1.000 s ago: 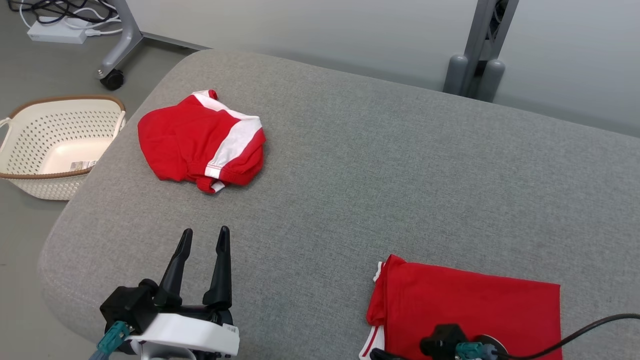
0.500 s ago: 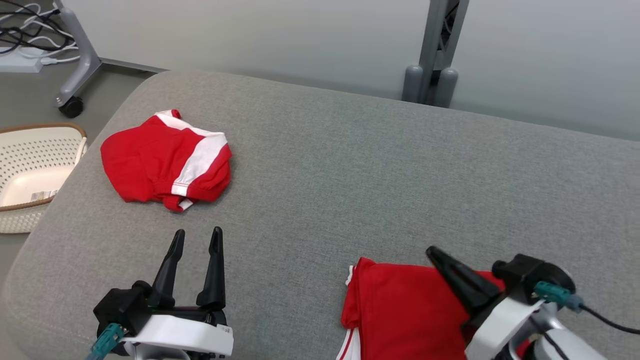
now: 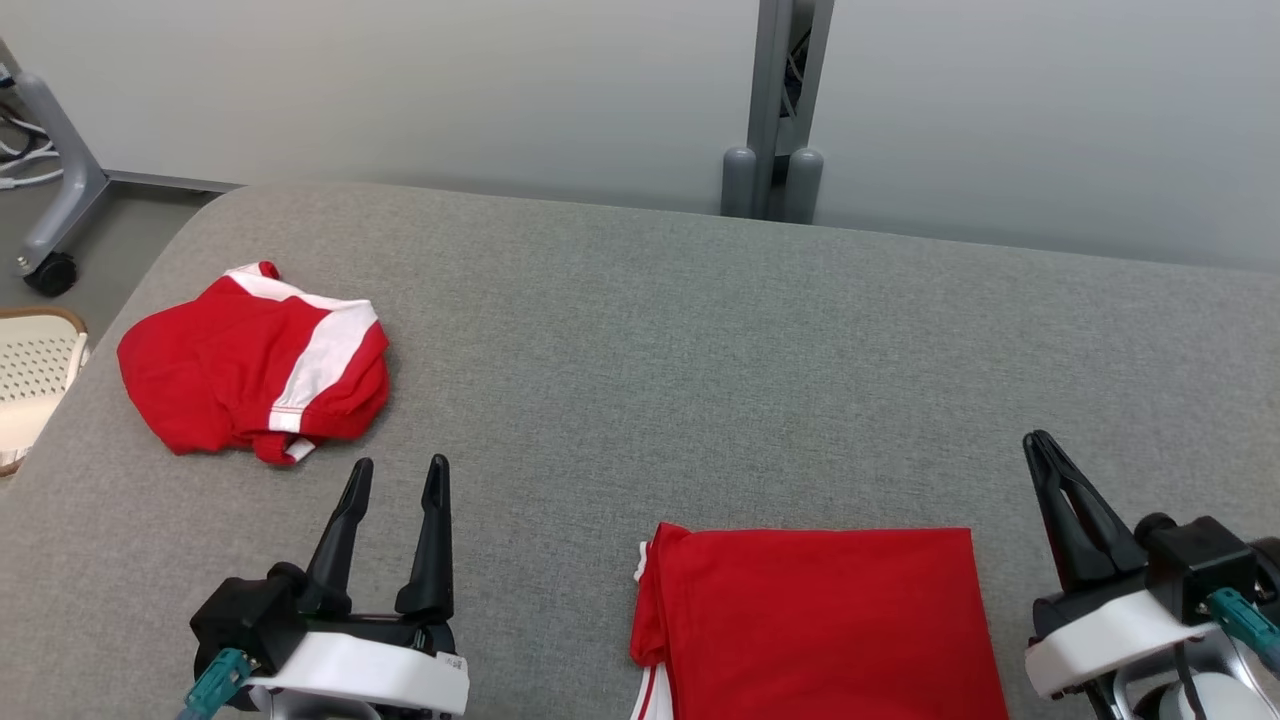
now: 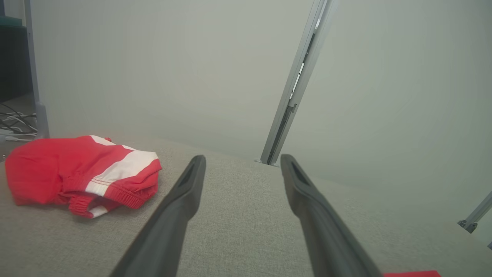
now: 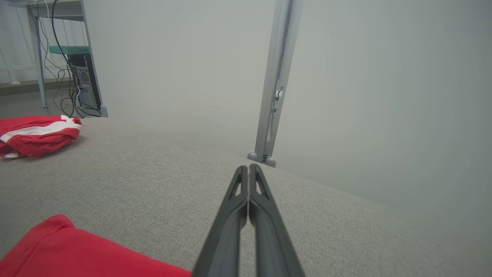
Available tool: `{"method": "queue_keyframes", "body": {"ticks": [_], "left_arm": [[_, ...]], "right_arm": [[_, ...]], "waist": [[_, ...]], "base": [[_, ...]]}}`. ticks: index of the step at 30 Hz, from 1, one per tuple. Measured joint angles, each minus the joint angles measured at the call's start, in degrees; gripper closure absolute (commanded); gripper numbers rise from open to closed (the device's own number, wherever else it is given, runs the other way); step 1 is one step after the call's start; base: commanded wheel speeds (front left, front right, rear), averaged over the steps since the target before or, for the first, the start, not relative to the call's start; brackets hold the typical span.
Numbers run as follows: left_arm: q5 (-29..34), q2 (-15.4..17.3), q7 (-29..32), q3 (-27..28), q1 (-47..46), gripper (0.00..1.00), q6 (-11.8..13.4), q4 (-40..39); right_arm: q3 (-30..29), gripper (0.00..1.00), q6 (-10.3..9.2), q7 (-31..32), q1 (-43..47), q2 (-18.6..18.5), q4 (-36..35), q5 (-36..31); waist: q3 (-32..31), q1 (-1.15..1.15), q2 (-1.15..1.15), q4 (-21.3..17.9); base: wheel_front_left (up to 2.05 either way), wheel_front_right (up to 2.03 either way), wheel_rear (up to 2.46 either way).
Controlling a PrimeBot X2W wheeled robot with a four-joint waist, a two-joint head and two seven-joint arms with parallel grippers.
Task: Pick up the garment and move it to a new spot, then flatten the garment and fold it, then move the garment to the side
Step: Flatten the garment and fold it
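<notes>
A neatly folded red garment [image 3: 820, 620] lies flat at the near edge of the grey cushioned surface [image 3: 700, 350]; a corner of it shows low in the right wrist view [image 5: 77, 254]. A second, crumpled red garment with a white stripe [image 3: 250, 370] sits at the far left [image 4: 77, 173] [image 5: 34, 134]. My left gripper [image 3: 398, 468] hovers open and empty, between the two garments [image 4: 242, 159]. My right gripper [image 3: 1035, 440] is shut on nothing, just right of the folded garment and apart from it [image 5: 248, 167].
A perforated white basket [image 3: 30, 370] stands on the floor off the surface's left edge, near a grey caster leg [image 3: 50, 200]. A grey post [image 3: 775, 110] rises behind the far edge against a pale wall. A desk with cables [image 5: 82, 77] stands beyond.
The head camera has swung right, shifting the whole picture left. My right gripper has come up off the folded garment and moved out to its right, still shut. The left gripper has moved a little to the right, still open.
</notes>
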Motion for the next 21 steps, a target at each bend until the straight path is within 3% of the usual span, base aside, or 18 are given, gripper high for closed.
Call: {"method": "queue_keyframes", "body": {"ticks": [6, 12, 13, 14, 21], "left_arm": [[0.1, 0.0, 0.0, 0.0, 0.7, 0.00, -0.2, 0.4], [0.3, 0.0, 0.0, 0.2, 1.3, 0.00, -0.3, 1.3], [0.3, 0.0, 0.0, 0.2, 1.3, 0.00, -0.3, 1.3], [0.3, 0.0, 0.0, 0.3, 1.4, 0.00, -0.3, 1.4], [0.5, 0.0, 0.0, 0.6, 1.9, 0.00, -0.7, 1.7]], "right_arm": [[-7.4, 1.00, 0.00, -1.6, 3.6, 5.1, 0.0, -5.0], [-10.2, 1.00, 0.00, -2.4, 5.9, 8.1, 0.4, -5.6], [-10.2, 0.62, 0.00, -2.4, 5.9, 8.1, 0.4, -5.6], [-10.2, 0.00, 0.00, -2.4, 6.1, 8.3, 0.3, -5.6], [-9.7, 0.00, 0.00, -2.5, 7.0, 8.8, 0.2, -5.3]], "waist": [[-0.3, 0.00, 0.00, -1.6], [-0.5, 0.00, 0.00, -2.8], [-0.5, 0.00, 0.00, -2.8], [-0.5, 0.00, 0.00, -3.0], [-0.6, 0.00, 0.00, -3.5]], "base": [[0.00, 0.00, 0.00], [0.00, 0.00, 0.00], [0.00, 0.00, 0.00], [0.00, 0.00, 0.00], [0.00, 0.00, 0.00]]}}
